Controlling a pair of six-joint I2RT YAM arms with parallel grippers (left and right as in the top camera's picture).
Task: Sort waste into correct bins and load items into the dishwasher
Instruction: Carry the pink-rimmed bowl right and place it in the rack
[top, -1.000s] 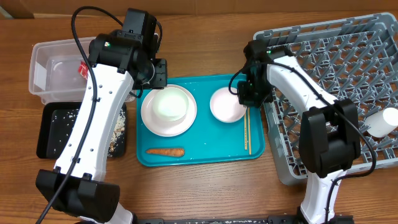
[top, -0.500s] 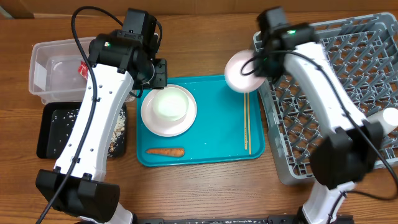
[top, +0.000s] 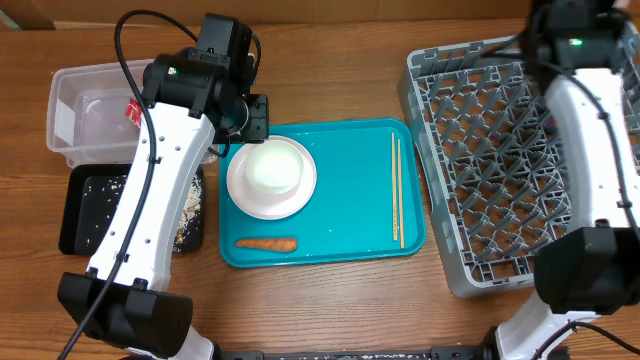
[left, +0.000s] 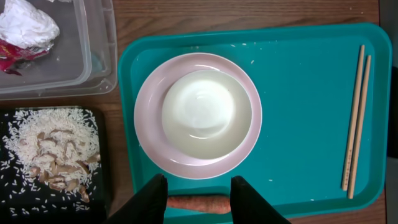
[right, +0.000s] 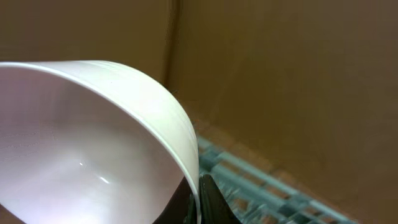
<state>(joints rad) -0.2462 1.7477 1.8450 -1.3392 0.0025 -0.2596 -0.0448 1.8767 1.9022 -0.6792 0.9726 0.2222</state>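
We count two arms, a left arm (top: 150, 200) and a right arm (top: 590, 130). We find two bowls: a white bowl (left: 199, 112) and a pink bowl (right: 81, 162). We also count one plate (left: 148, 130), one carrot (left: 198, 203), two chopsticks (left: 353, 118), one teal tray (left: 298, 74), one clear tub (left: 74, 62), one black tray (top: 75, 215), one dish rack (top: 490, 170), one tissue (left: 28, 25) and one red wrapper (left: 9, 57).

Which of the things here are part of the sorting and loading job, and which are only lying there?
Part of the job: carrot, chopsticks, plate, white bowl, pink bowl, wrapper, tissue, rice, clear tub, black tray, dish rack.
Only lying there: teal tray, table.
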